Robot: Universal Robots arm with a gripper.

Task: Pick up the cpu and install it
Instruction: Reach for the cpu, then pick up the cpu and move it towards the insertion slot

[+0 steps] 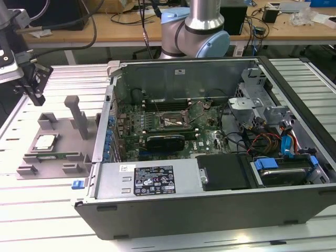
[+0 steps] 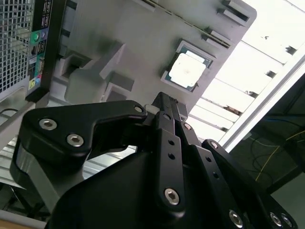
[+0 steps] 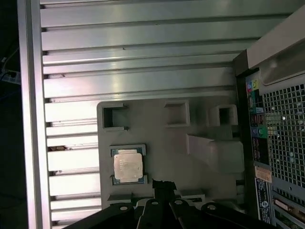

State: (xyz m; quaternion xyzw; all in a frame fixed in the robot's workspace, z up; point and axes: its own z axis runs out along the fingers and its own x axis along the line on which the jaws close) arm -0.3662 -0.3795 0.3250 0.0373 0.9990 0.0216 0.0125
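The cpu (image 1: 45, 142) is a small silver-topped square lying flat in a recess of the grey fixture plate (image 1: 65, 135), at the exterior view's left. It also shows in both wrist views, as the cpu (image 2: 187, 70) and the cpu (image 3: 127, 167). My gripper (image 1: 37, 98) hangs in the air above and behind the fixture, well apart from the chip. In both wrist views the gripper (image 2: 164, 101) (image 3: 161, 185) has its black fingers closed together with nothing between them. The dark motherboard socket (image 1: 170, 122) sits inside the open computer case.
The open computer case (image 1: 210, 184) lies on its side on the slatted metal table (image 1: 31, 210), right beside the fixture. Upright grey blocks (image 1: 79, 115) rise from the fixture plate near the chip. Cables, a drive cage and a power supply crowd the case.
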